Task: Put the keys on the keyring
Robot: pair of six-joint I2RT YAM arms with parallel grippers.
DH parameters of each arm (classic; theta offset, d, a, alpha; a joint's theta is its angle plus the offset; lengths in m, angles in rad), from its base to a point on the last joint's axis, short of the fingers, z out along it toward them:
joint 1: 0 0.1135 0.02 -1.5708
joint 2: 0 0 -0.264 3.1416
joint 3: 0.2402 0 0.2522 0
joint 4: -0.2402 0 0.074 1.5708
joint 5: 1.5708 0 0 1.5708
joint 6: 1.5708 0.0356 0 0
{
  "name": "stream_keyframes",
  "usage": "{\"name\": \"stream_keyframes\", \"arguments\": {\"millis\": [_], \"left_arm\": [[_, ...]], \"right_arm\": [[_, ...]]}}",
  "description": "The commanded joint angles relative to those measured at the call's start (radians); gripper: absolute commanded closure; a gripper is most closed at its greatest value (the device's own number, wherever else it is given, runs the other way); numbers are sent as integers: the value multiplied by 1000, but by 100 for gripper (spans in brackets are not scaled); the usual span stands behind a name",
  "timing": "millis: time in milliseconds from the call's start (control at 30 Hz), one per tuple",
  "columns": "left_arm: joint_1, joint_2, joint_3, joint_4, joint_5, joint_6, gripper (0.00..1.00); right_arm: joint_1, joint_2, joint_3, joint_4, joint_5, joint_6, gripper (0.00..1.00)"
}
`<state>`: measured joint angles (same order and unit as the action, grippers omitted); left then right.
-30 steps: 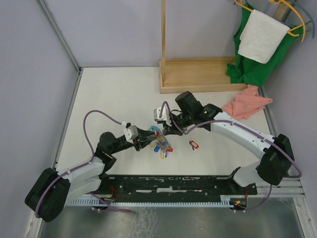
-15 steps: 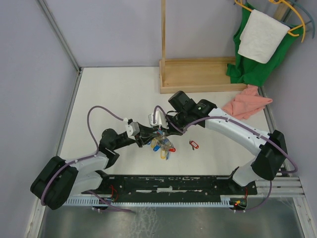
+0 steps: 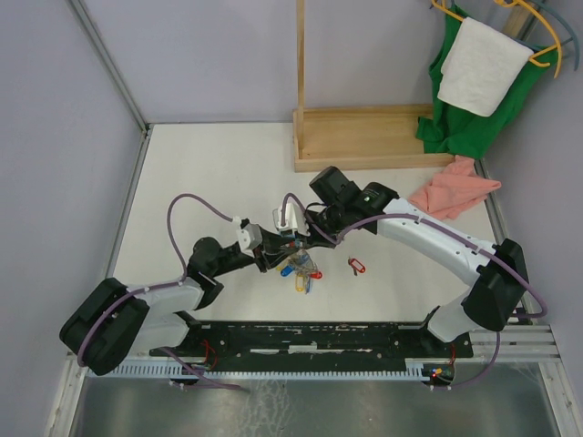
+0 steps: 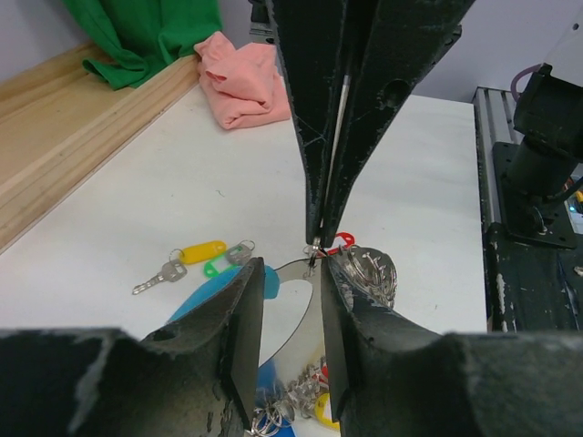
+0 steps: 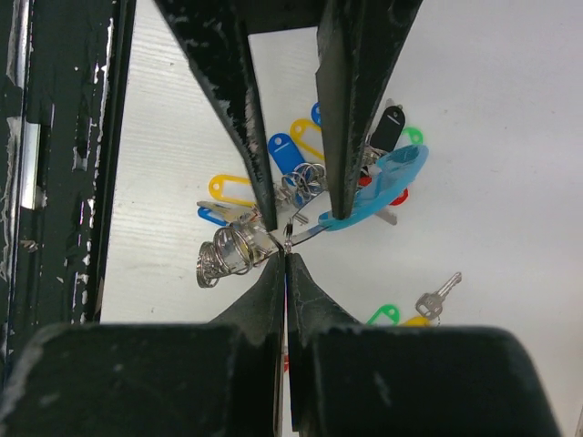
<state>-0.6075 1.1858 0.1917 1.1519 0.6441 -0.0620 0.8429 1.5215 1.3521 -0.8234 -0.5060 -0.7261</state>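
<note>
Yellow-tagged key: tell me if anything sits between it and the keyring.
Yes, something does. The yellow-tagged key lies on the table right beside the keyring; only a small green tag sits in the gap.

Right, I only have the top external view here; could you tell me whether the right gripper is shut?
Observer: Yes, the right gripper is shut, its tips at a thin metal loop beside the keyring.
Operator: And the left one?
Observer: The left gripper has its fingers apart, straddling part of the keyring; whether it grips I cannot tell.
Operator: Any loose key nearby?
Observer: A yellow-tagged key lies on the table beside the ring.
</note>
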Motion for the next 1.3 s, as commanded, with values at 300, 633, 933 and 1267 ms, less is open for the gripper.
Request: {"name": "stream_keyframes", "arguments": {"millis": [300, 633, 933, 1267], "left_arm": [[-99, -64, 17, -122, -96, 98, 54], [-120, -184, -34, -186, -201, 130, 52], [-106, -283, -47, -212, -277, 136, 57], [-78, -205, 6, -162, -215, 64, 59]], "right_arm": [[5, -44, -2, 149, -2, 39, 99], [5, -54, -21, 152, -13, 18, 99], [5, -72, -30, 113, 17, -37, 99], [5, -72, -45, 146, 32, -20, 99]]}}
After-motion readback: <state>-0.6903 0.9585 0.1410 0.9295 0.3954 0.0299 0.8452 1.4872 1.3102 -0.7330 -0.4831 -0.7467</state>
